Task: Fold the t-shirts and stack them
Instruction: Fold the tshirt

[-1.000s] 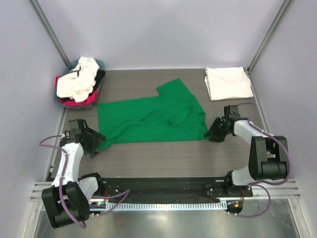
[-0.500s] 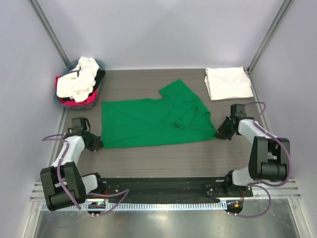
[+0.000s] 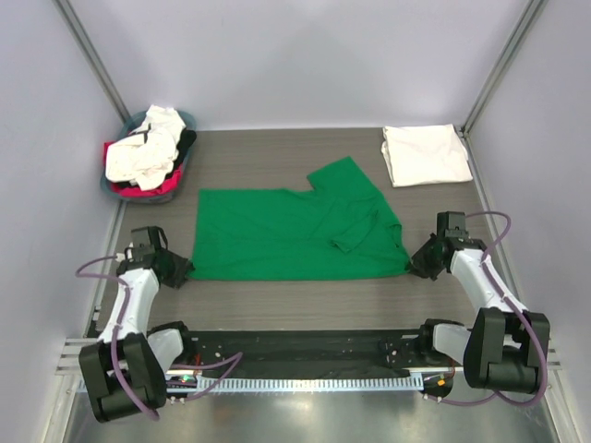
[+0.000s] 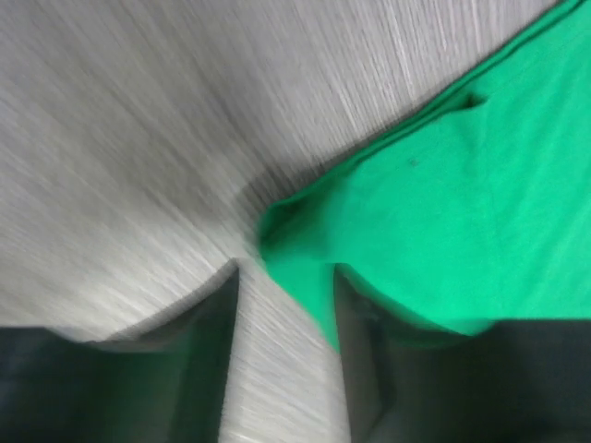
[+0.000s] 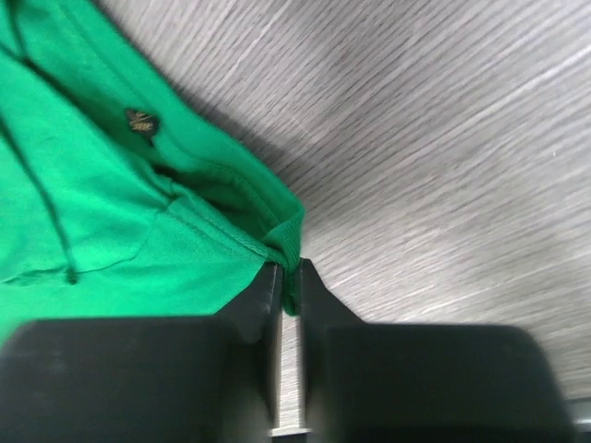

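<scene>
Gripper (image 5: 289, 272) (right) tight on green t-shirt (image 3: 277, 240)

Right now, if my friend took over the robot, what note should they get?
Left tool: jaws apart, corner of the green t-shirt between them, seemingly unpinched.
Right tool: shut on its other near corner.
It lies spread out mid-table.
Done: one white t-shirt folded, far right.
Left: fold the green one, stack it, then do the heaped t-shirts in the basket.

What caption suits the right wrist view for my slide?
Right gripper pinching the shoulder end of a bright green cotton t-shirt on a grey wood-grain table.
</scene>
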